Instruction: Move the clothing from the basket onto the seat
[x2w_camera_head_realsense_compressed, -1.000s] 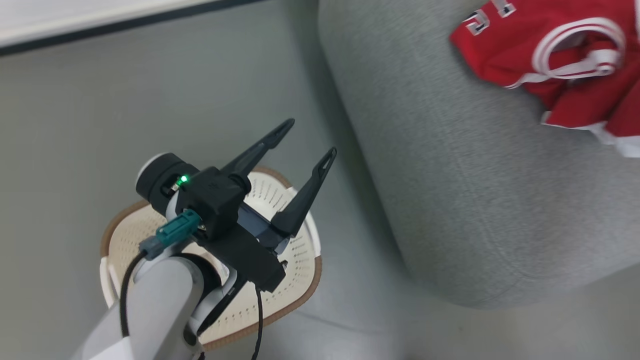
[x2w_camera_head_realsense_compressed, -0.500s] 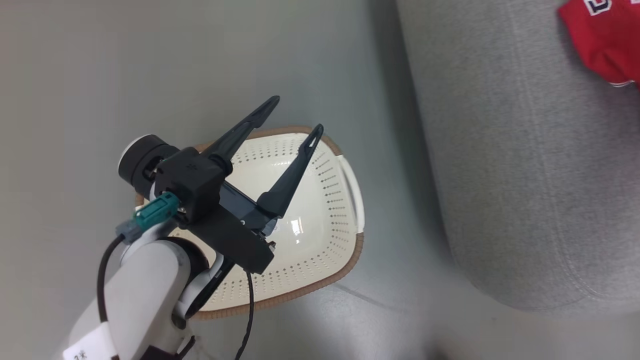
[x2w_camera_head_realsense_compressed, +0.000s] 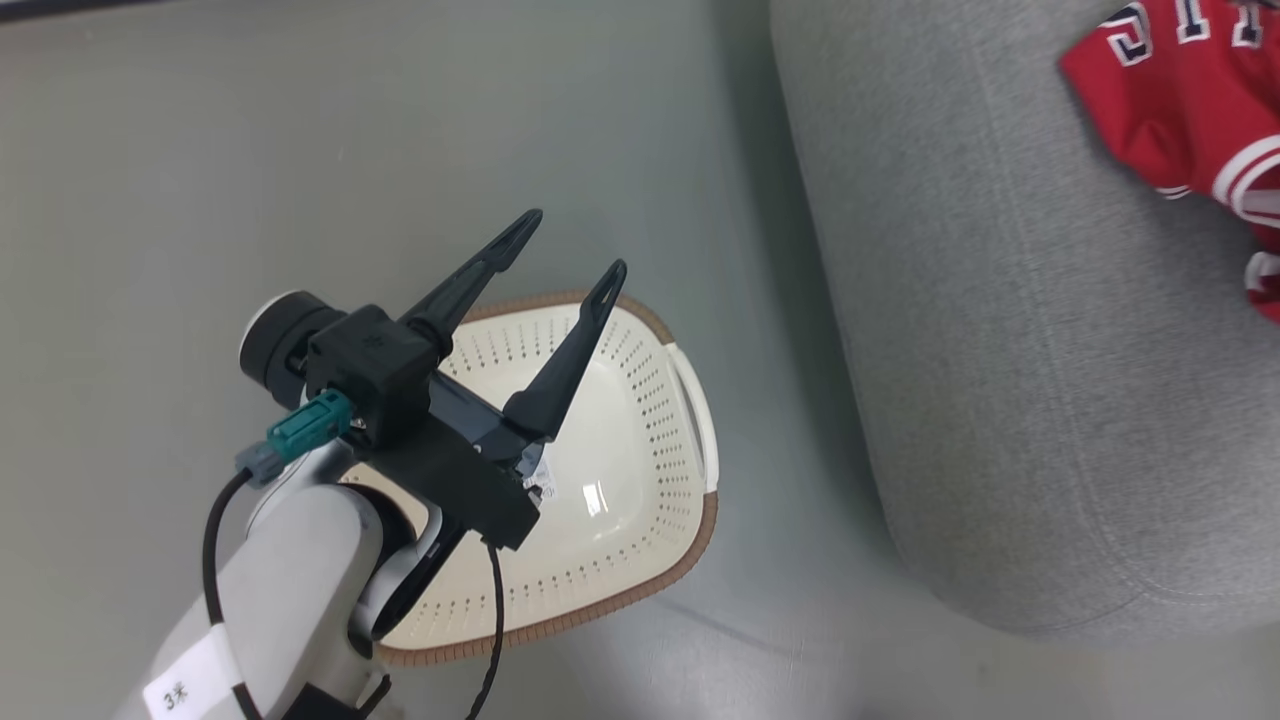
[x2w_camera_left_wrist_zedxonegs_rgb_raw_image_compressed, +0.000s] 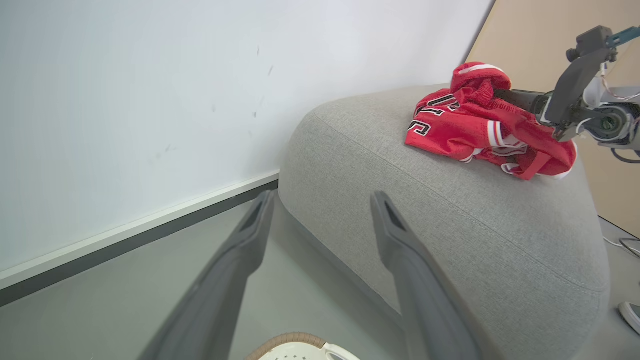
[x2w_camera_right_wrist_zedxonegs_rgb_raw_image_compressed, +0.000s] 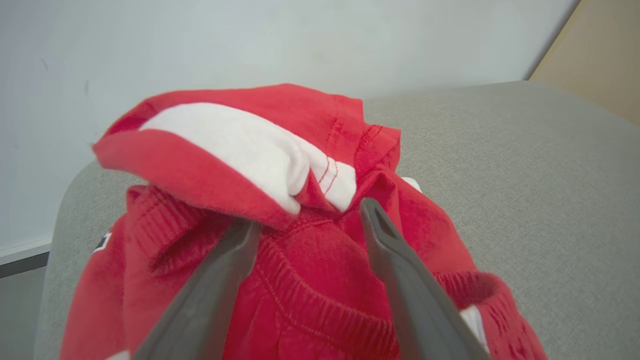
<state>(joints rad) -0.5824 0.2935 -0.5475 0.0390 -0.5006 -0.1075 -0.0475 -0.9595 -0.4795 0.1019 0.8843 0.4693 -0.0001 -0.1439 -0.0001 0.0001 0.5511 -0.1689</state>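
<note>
The clothing (x2w_camera_head_realsense_compressed: 1170, 110) is seen heaped on top of the seat (x2w_camera_head_realsense_compressed: 1000, 350), well apart from the basket (x2w_camera_head_realsense_compressed: 650, 440), which is set on the floor (x2w_camera_head_realsense_compressed: 300, 150) beside the seat. Dark, white-edged lettering is shown on the red jersey, but only in part, and no word can be made out. The right hand (x2w_camera_right_wrist_zedxonegs_rgb_raw_image_compressed: 307, 215) is released, its fingers spread wide and laid into the red fabric. The left hand (x2w_camera_head_realsense_compressed: 572, 245) is held open above the basket. A white tag (x2w_camera_head_realsense_compressed: 178, 690) marked "3" is stuck on the left forearm.
</note>
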